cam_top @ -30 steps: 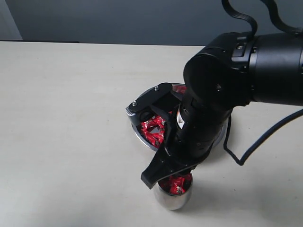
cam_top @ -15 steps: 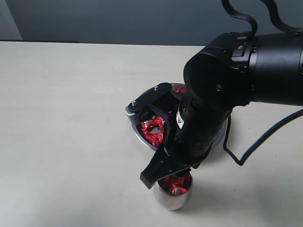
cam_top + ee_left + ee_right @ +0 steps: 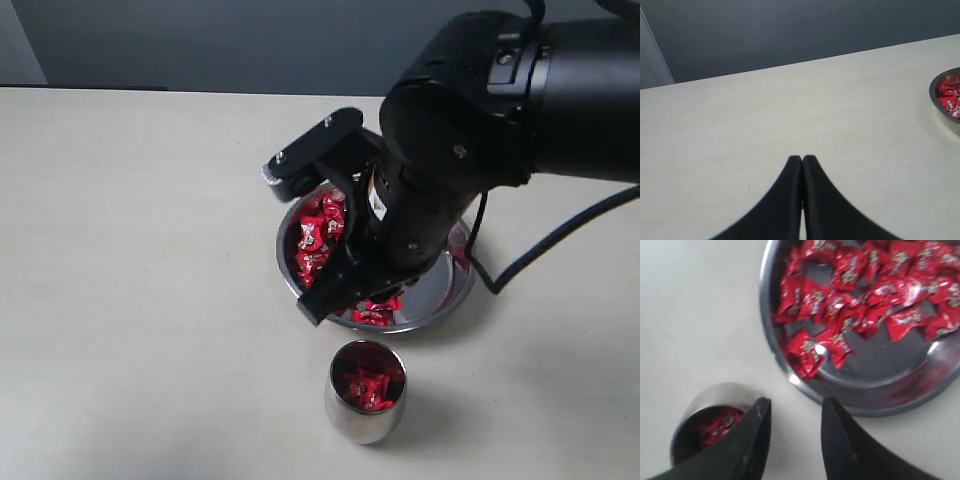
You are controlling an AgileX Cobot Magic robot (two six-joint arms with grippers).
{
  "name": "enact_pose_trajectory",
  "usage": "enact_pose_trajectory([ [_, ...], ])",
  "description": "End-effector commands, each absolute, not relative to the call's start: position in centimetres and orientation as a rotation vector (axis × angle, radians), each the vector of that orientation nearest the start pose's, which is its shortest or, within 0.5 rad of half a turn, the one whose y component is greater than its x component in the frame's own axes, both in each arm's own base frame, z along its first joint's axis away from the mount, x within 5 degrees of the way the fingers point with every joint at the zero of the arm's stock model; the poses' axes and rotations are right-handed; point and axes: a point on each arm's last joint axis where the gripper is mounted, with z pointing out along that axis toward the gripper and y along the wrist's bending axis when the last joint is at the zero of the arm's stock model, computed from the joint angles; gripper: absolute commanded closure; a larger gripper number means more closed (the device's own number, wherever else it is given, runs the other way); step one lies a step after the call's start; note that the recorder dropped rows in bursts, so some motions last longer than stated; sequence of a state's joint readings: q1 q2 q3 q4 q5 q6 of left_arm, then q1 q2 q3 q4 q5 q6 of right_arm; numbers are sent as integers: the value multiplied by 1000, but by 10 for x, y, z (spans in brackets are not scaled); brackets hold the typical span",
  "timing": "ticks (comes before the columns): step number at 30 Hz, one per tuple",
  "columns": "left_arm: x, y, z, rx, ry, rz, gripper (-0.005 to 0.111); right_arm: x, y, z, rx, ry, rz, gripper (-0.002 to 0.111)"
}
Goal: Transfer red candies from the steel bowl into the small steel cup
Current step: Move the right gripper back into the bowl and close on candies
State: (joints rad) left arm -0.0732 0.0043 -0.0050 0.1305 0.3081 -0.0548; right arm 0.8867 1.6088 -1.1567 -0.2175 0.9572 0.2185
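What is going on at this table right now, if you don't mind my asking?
A two-armed robot is moving red candies from a steel bowl into a small steel cup. The right gripper hangs open and empty above the bowl's edge on the side nearest the cup. A few candies lie in the cup, while most lie in the bowl. The left gripper is shut and holds nothing, off to the side over the bare table.

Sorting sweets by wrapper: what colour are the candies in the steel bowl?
The candies are shiny red with pale marks; clearest in the right wrist view.
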Motion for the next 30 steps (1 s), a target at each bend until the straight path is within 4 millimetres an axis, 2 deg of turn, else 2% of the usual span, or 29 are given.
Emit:
enact_pose_trajectory([
  [1,54,0,186,94,1780,32,106,241,222,248,-925,2640,-116,74],
  [9,54,0,186,94,1780,32,106,325,180,198,-739,2822,-160,74],
  [12,54,0,186,94,1780,32,106,350,180,179,-767,2877,-82,74],
  [14,54,0,186,94,1780,32,106,362,183,171,-773,2910,-93,71],
  [16,54,0,186,94,1780,32,106,369,186,162,-803,2944,-112,60],
  [17,54,0,186,94,1780,32,106,370,187,158,-806,2956,-118,59],
  [24,54,0,186,94,1780,32,106,373,189,136,-823,3017,-140,60],
  [30,54,0,186,94,1780,32,106,374,189,126,-827,3030,-142,60],
])
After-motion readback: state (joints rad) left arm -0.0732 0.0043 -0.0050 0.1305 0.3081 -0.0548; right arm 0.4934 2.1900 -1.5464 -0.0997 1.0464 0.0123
